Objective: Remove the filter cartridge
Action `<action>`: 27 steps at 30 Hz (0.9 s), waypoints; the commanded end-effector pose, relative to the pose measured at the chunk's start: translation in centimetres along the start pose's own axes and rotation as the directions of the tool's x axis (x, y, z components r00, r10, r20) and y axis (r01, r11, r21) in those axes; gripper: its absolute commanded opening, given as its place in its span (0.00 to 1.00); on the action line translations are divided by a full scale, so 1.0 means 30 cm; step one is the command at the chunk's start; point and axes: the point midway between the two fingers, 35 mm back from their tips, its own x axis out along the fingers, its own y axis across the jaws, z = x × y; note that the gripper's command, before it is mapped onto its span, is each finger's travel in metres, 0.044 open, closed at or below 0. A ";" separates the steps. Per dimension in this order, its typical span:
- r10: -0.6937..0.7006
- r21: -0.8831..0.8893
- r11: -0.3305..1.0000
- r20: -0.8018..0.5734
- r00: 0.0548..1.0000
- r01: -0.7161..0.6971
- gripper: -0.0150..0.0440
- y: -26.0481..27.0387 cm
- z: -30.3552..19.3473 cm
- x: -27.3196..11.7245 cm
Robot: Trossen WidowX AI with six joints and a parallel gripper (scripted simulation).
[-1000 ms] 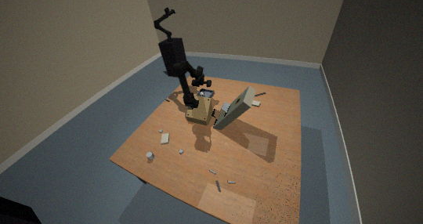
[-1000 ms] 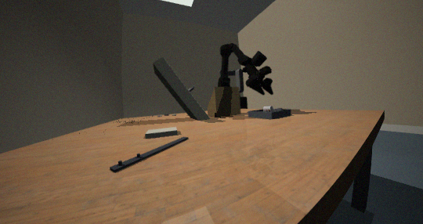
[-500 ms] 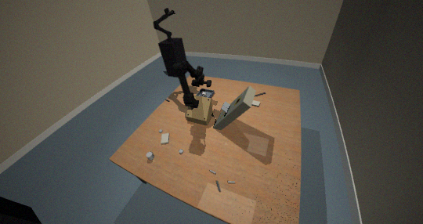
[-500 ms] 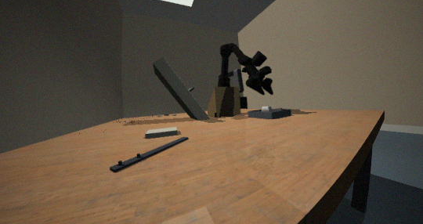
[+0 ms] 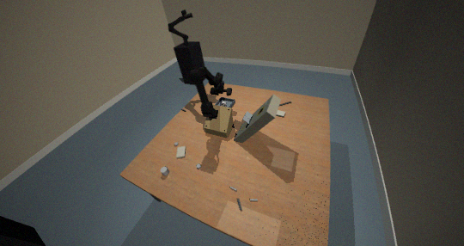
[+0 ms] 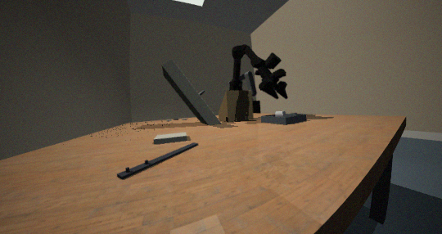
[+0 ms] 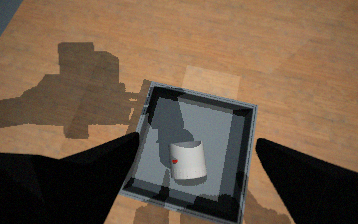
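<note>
The white round cartridge [image 7: 188, 161] [image 6: 280, 114] lies on its side on the floor of the grey tray [image 7: 205, 94] [image 6: 272, 120], clear of the walls in the wrist view. A small red mark shows on its left side there; whether it is fully still cannot be told. My gripper [image 7: 197, 140] [image 6: 282, 97] is open and empty, high above the tray, its fingers touching nothing. The slanted service panel [image 5: 271, 107] [image 6: 190, 93] stands on the far side of the robot's base, with a dark round opening in its face.
The tan base block [image 5: 223, 119] [image 6: 238, 105] stands between tray and panel. A dark bar [image 6: 164, 159] and a pale flat block [image 6: 171, 137] lie near the panel. A small white cup-like piece [image 5: 164, 171] and several small parts lie elsewhere on the table.
</note>
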 end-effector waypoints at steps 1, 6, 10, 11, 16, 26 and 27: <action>0.000 0.001 1.000 -0.005 1.000 0.000 1.00 0.000 -0.005 0.004; 0.000 0.001 1.000 -0.005 1.000 0.000 1.00 0.000 -0.005 0.004; 0.000 0.001 1.000 -0.005 1.000 0.000 1.00 0.000 -0.005 0.004; 0.000 0.001 1.000 -0.005 1.000 0.000 1.00 0.000 -0.005 0.004; 0.000 0.001 1.000 -0.005 1.000 0.000 1.00 0.000 -0.005 0.004; 0.000 0.001 1.000 -0.005 1.000 0.000 1.00 0.000 -0.005 0.004; 0.000 0.001 1.000 -0.005 1.000 0.000 1.00 0.000 -0.005 0.004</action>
